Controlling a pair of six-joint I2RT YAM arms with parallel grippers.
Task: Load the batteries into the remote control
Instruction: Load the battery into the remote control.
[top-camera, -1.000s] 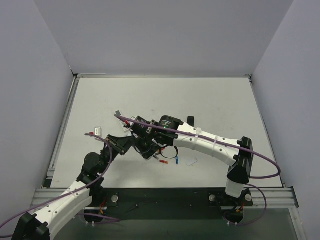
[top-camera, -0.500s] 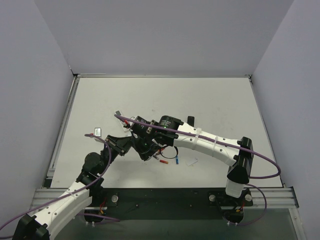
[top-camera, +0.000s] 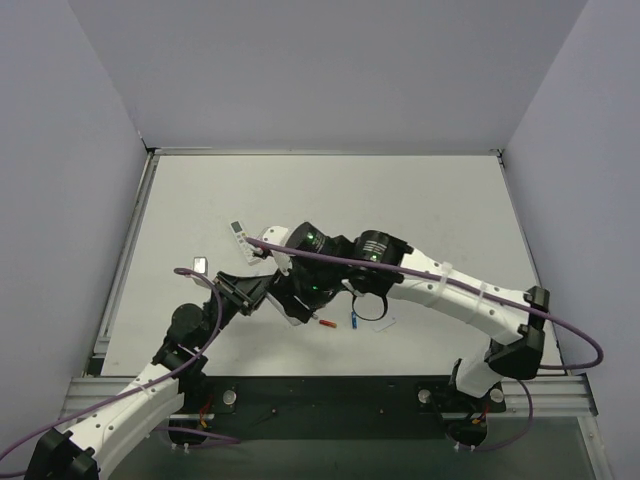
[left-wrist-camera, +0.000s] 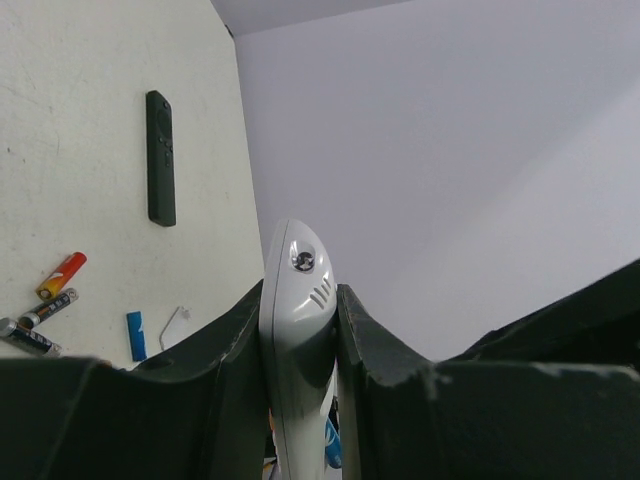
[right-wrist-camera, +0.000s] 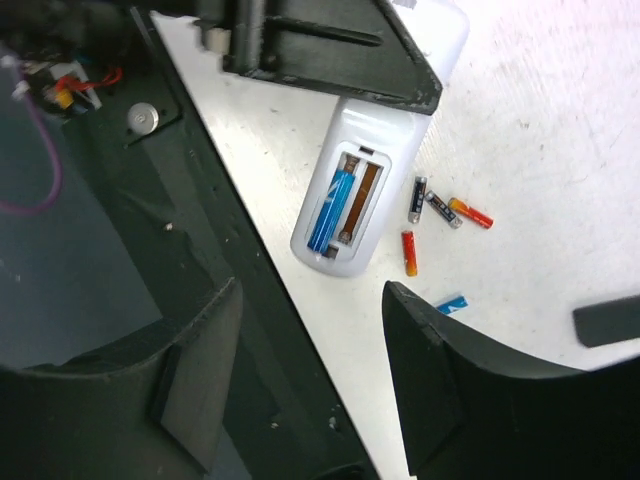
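Nearest, clamped edge-on between the fingers of the left gripper (left-wrist-camera: 300, 296): the remote control (left-wrist-camera: 297, 335), at the near-left part of the table (top-camera: 420, 200). From the left wrist, visible only as a narrow white end. From the right wrist, seen with the back up and the recess open: one of the batteries (right-wrist-camera: 330, 210) in one slot, the slot beside it bare. Over it, the right gripper (right-wrist-camera: 312, 292), spread wide and empty. Just beyond, loose on the table: the second blue battery (right-wrist-camera: 450, 302), a red cell (right-wrist-camera: 408, 252), an orange-red cell (right-wrist-camera: 470, 213), two dark cells (right-wrist-camera: 418, 198). Farther out, a black remote (left-wrist-camera: 160, 157), not to find in the top view. Farthest, seen only from above: another white remote (top-camera: 238, 238).
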